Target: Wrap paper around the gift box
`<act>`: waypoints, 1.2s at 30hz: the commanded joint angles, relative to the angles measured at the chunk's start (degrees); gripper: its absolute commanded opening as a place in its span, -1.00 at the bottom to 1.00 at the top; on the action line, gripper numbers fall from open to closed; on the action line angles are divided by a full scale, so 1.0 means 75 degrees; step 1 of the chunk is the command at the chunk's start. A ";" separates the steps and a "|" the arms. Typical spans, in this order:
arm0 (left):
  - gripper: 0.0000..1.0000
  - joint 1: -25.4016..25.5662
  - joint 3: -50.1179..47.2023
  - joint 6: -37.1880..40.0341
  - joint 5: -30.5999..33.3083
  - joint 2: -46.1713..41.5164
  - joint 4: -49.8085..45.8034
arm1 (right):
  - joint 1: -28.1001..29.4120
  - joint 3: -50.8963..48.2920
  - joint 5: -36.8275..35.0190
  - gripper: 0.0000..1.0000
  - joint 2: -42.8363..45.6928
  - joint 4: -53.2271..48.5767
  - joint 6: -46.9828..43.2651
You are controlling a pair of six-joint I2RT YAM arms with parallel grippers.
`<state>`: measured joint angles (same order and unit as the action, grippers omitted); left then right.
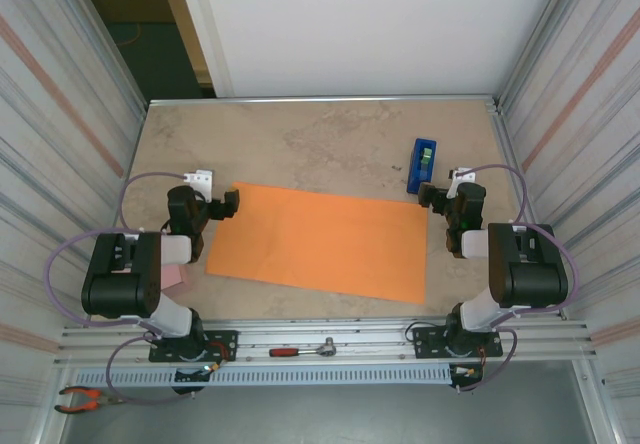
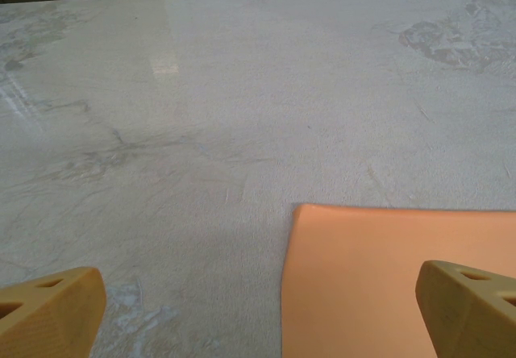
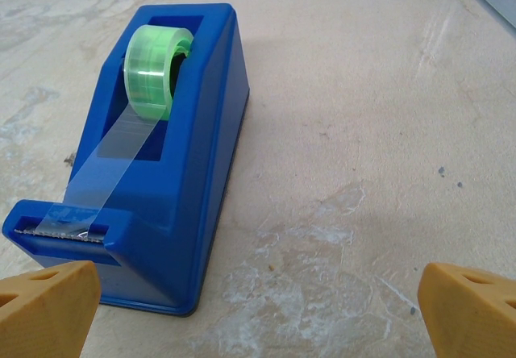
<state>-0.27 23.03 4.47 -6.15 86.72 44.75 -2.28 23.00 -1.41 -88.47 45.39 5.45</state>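
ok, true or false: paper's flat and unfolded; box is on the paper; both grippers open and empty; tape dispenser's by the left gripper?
The paper lies flat, unfolded. True.
The gift box sits on the paper. False: it lies off the sheet, partly hidden under the left arm.
The left gripper and right gripper are open and empty. True.
The tape dispenser stands by the left gripper. False: it stands just ahead of the right gripper.

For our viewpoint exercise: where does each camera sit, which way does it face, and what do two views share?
Top external: overhead behind the arms, looking down on table, paper, left arm, right arm.
Left wrist: low, facing over the paper's corner; own fingertips below.
Right wrist: low, facing the tape dispenser; own fingertips below.
Shared: paper, top and left wrist.
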 commanded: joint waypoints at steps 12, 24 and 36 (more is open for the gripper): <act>0.98 0.0096 0.0339 -0.0341 0.1045 -0.1161 -0.1237 | 0.0116 0.0489 -0.0763 0.98 0.0937 -0.1363 0.0108; 0.98 0.0174 0.2414 -0.5562 0.2860 -0.4833 -1.0508 | -0.0613 0.2301 0.0500 0.98 0.4189 -0.6939 0.4581; 0.97 0.0113 0.1565 -0.7165 0.3397 -0.5355 -1.1826 | 0.0680 0.2448 0.1253 0.98 0.4753 -0.8344 0.4191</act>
<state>0.99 35.11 -45.21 16.14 45.28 -40.77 1.04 40.42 6.46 -53.93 -13.39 35.62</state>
